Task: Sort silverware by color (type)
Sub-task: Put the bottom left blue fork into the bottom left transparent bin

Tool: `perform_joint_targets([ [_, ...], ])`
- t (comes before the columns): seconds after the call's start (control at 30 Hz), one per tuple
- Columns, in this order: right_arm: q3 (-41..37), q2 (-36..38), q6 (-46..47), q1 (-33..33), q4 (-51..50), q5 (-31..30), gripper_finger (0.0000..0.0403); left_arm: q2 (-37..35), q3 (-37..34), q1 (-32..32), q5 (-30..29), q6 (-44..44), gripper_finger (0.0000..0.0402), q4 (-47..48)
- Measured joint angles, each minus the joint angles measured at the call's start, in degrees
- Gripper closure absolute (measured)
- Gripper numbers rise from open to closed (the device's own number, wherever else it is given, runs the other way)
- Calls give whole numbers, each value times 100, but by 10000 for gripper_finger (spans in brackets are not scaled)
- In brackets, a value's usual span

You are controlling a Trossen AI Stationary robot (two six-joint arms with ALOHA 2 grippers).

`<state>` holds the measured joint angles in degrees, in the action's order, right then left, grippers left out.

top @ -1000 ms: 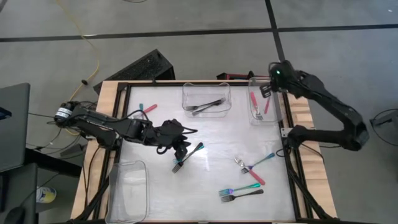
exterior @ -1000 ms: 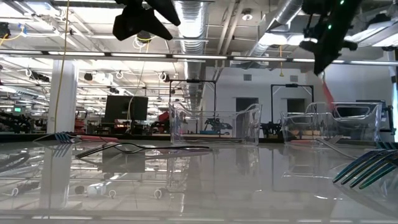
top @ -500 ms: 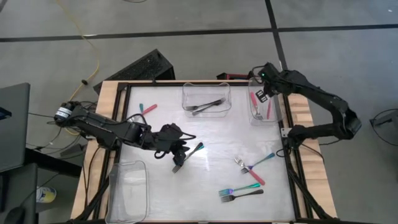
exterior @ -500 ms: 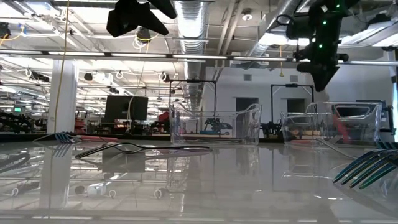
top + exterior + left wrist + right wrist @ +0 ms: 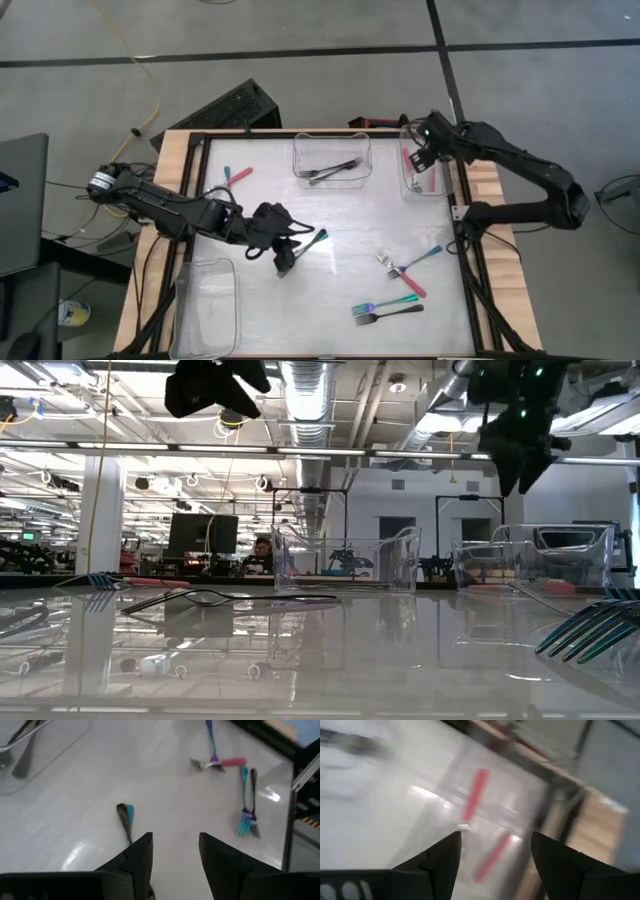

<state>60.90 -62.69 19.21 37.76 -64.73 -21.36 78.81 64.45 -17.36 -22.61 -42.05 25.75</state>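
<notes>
Silverware lies scattered on the white table. A teal-and-dark fork [image 5: 312, 240] lies flat just beside and below my left gripper [image 5: 285, 255], which hovers well above the table, open, with nothing between its fingers [image 5: 175, 855]; the fork [image 5: 125, 817] shows ahead of them. My right gripper [image 5: 425, 160] hangs open above the clear bin [image 5: 445, 185] at the far right. Two red forks [image 5: 476, 790] lie inside that bin. More forks lie in a cluster [image 5: 405, 270] at the right and as a pair [image 5: 385, 310] near the front.
A clear bin [image 5: 332, 145] at the far middle holds dark forks [image 5: 335, 170]. Another clear bin [image 5: 205, 305] stands at the near left corner. A red-and-teal fork [image 5: 235, 175] lies at the far left. A black frame borders the table.
My right gripper has moved a little toward the table's left and near side over the far-right bin, tipped further down, and opened. The red fork that hung below it has dropped into the bin.
</notes>
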Motion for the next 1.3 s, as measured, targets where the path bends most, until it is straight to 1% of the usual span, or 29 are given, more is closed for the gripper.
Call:
perform_joint_targets([
  [0.07,0,233,495,-445,4,215,139,2,0,-7,-22,81,258,67],
  [0.13,0,431,1003,-1029,40,402,139,2,0,-7,-52,160,258,139],
  [0.27,0,589,1950,-2595,230,397,138,2,-2,-7,-72,362,258,222],
  [0.33,-2,551,2354,-3375,362,248,138,2,-2,-7,-81,476,258,219],
  [0.47,-3,238,2898,-4812,680,-298,138,2,-2,-7,-211,646,258,233],
  [0.53,-4,-1,3099,-5364,880,-545,138,2,-2,13,-236,712,258,230],
  [0.6,-4,-247,3199,-5788,1091,-642,138,2,-2,46,-236,733,258,230],
  [0.73,-4,-750,3198,-6327,1604,-647,138,2,-4,148,-254,733,258,224],
  [0.87,-4,-1182,3197,-6600,1977,-587,138,2,-4,226,-225,705,258,216],
  [0.97,-4,-1432,3178,-6684,2210,-577,138,2,-4,238,-186,628,258,202],
  [1.13,-7,-1645,3011,-6691,2492,-549,138,2,-4,238,-181,491,258,199],
  [1.3,-11,-1732,2725,-6690,2500,-167,138,2,-4,225,-177,430,258,200],
])
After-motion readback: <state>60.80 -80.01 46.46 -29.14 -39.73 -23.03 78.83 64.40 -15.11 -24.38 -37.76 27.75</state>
